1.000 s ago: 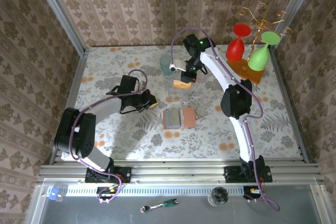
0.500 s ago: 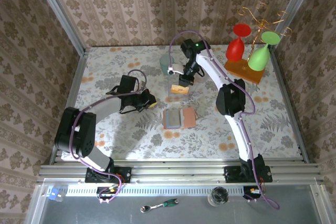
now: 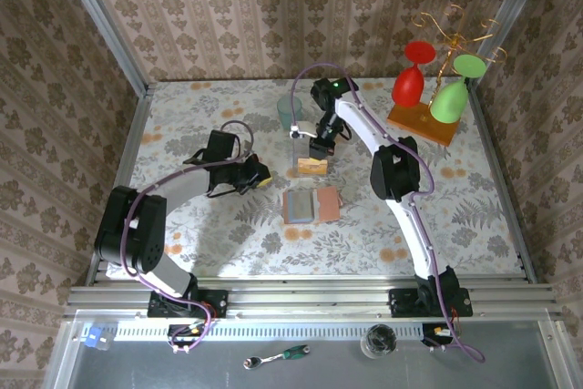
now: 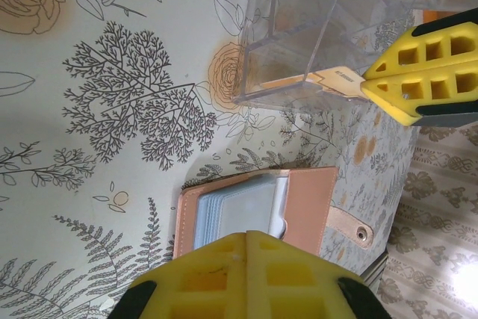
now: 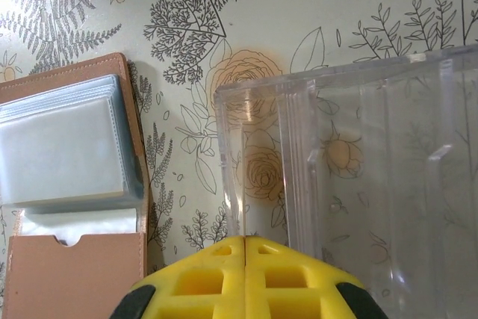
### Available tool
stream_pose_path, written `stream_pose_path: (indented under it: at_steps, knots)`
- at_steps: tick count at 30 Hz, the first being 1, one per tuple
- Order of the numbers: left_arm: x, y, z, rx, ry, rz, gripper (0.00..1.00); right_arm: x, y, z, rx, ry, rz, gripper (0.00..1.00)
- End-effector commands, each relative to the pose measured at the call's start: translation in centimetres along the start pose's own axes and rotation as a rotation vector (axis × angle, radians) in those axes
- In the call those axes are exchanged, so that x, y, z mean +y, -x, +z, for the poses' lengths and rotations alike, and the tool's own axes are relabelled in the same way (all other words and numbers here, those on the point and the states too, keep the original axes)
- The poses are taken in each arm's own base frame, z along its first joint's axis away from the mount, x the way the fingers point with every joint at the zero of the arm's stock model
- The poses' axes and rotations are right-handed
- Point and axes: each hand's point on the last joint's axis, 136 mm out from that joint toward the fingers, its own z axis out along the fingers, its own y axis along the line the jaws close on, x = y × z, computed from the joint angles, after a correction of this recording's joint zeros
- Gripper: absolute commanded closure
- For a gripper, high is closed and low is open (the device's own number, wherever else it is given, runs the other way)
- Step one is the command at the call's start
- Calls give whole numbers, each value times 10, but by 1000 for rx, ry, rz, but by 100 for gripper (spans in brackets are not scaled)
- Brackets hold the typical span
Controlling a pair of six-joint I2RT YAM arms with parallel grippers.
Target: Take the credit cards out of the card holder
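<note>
The card holder point(image 3: 310, 206) lies open on the floral table, tan leather with grey-blue sleeves point(image 4: 250, 211) point(image 5: 63, 143). Just behind it stands a clear plastic box point(image 3: 311, 159) point(image 4: 328, 28) point(image 5: 358, 169). My right gripper point(image 3: 315, 156) point(image 4: 367, 84) point(image 5: 245, 238) hangs over the box's near edge, shut on an orange-tan credit card point(image 3: 312, 168) point(image 4: 336, 78), which the right wrist view shows edge-on as a thin line. My left gripper point(image 3: 261, 179) point(image 4: 246, 234) is shut and empty, low over the table just left of the card holder.
A wooden rack base point(image 3: 421, 122) with a red glass point(image 3: 412, 81) and a green glass point(image 3: 450, 97) stands at the back right. A pale green see-through object point(image 3: 288, 109) sits behind the box. Patterned walls close the table on three sides.
My right gripper has carried the orange-tan card nearer and slightly left, down to the clear box. The left arm and the card holder have not moved.
</note>
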Motion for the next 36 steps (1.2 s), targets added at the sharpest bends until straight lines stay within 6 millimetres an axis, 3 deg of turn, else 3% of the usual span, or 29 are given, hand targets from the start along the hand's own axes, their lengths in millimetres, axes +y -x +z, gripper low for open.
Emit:
stream_pose_path:
  at_steps: [1,4,8,18,36]
  knots:
    - [7,-2,1,10,7,-23,100,7,-3,13,11,60,8,100]
    - [7,-2,1,11,8,-23,100,6,-4,15,15,57,13,100]
    - [6,-2,2,15,5,-23,100,5,-4,13,18,46,21,90]
    - [2,-3,-1,12,-1,-6,100,6,19,-22,-68,-31,42,72]
    - [-9,-15,3,9,7,52,100,-3,41,-62,-177,-220,201,70]
